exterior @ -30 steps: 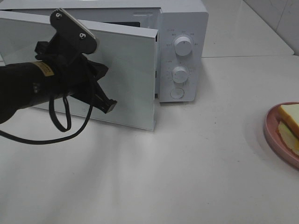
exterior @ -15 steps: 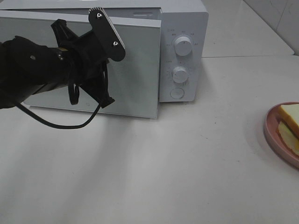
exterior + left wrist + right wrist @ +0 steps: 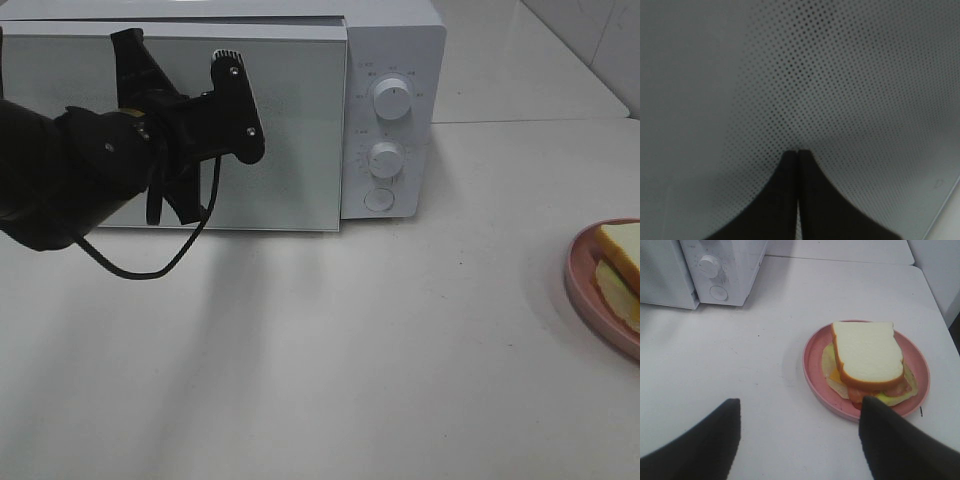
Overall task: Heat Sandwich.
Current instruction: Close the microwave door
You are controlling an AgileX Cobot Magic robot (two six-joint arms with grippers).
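Sandwich: white bread, orange-tan crust, on pink plate, just ahead of right tool, whose fingers stand wide apart, empty. Left tool: fingers pressed together against dotted microwave door. Table: plain white, tiled wall behind.

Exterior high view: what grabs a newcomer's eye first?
The black left arm fills the view's left, its shut left gripper pressed against the microwave door, which looks nearly closed. The white microwave sits at the back of the table. At the far right edge, the sandwich waits on a pink plate, outside the microwave.
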